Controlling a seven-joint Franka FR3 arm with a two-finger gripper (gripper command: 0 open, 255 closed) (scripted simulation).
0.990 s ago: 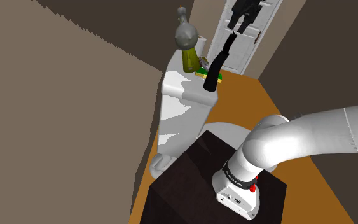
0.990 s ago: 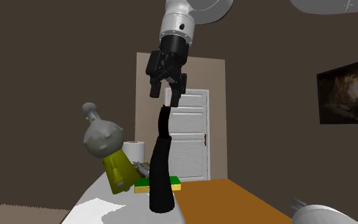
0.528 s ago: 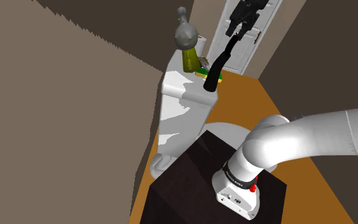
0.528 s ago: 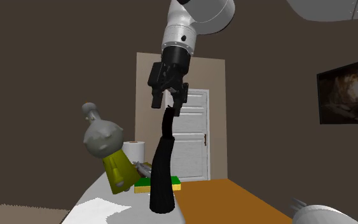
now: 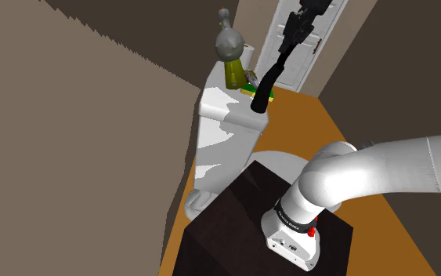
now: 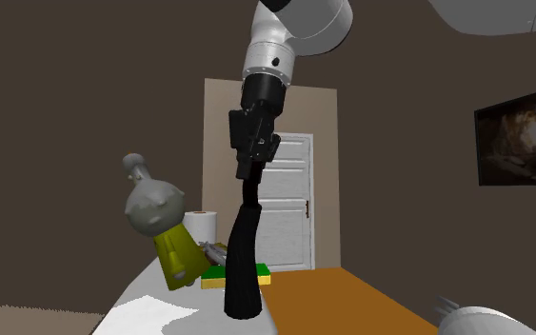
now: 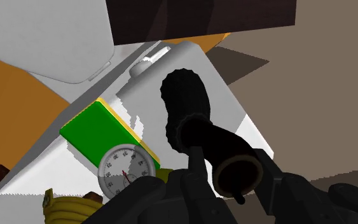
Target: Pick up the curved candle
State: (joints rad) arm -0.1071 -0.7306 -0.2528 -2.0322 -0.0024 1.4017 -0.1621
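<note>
1. Black and curved, the candle (image 6: 240, 257) stands with its wide base on the white top (image 6: 151, 314), and its thin end bends upward.
2. Your tool (image 6: 248, 174) hangs nose-down over it and is clenched on the candle's upper tip. In the wrist view the two fingers (image 7: 274, 186) sit on either side of the candle's round end and clasp it.
3. The candle's base rests on the white top, so you have a grip but no lift yet.
4. Just beside the candle's foot, a green sponge (image 7: 100, 129) with a yellow edge lies flat on the same top.
5. A round dial (image 7: 128, 170) with a pale face lies against the sponge, on the side nearer your tool.
6. A doll in an olive dress (image 6: 172, 255) with a grey ball-shaped head stands at the second exterior view's left of the candle. It looks tilted there. A white roll (image 6: 200, 225) stands behind it.
7. A white door (image 6: 289, 205) closes off the wall behind the candle.
8. In the shoulder view the floor (image 5: 320, 133) is orange-brown. The dark stand (image 5: 234, 219) sits at the lower right, with the arm (image 5: 391, 168) rising from it.
</note>
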